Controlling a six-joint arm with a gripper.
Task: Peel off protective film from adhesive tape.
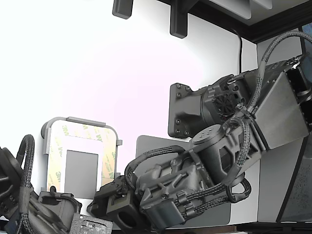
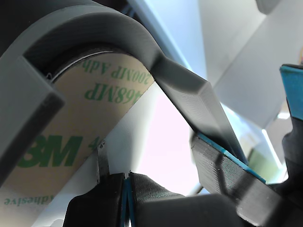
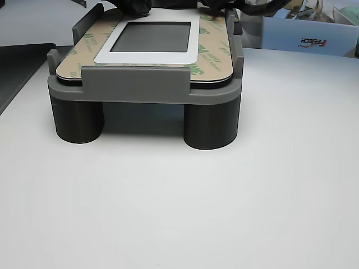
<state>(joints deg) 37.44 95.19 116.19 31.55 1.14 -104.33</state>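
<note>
On the exterior view's left you've got the grey holder point(image 1: 48, 127) with the adhesive tape point(image 1: 54, 152) framing the white panel point(image 1: 80, 144) and its grey centre point(image 1: 81, 167). The tape is tan with green 3M print, all 4 sides still covered as far as you can see.

Move right: the gripper point(image 1: 109, 195) sits low at the holder's near corner, arm body point(image 1: 195, 165) stretching off to the exterior view's right over the grey mat point(image 1: 146, 144).

Wrist view: the protective film point(image 2: 80, 123) covers the left part of the frame under the holder's curved rim point(image 2: 118, 23). 2 dark fingers point(image 2: 151, 198) meet with no visible gap at the film's edge; you can't tell whether film is actually pinched between them.

Other view: the holder stands on 2 visible round legs point(image 3: 210, 126) on the white table point(image 3: 179, 213), with the gripper at its far edge.
</note>
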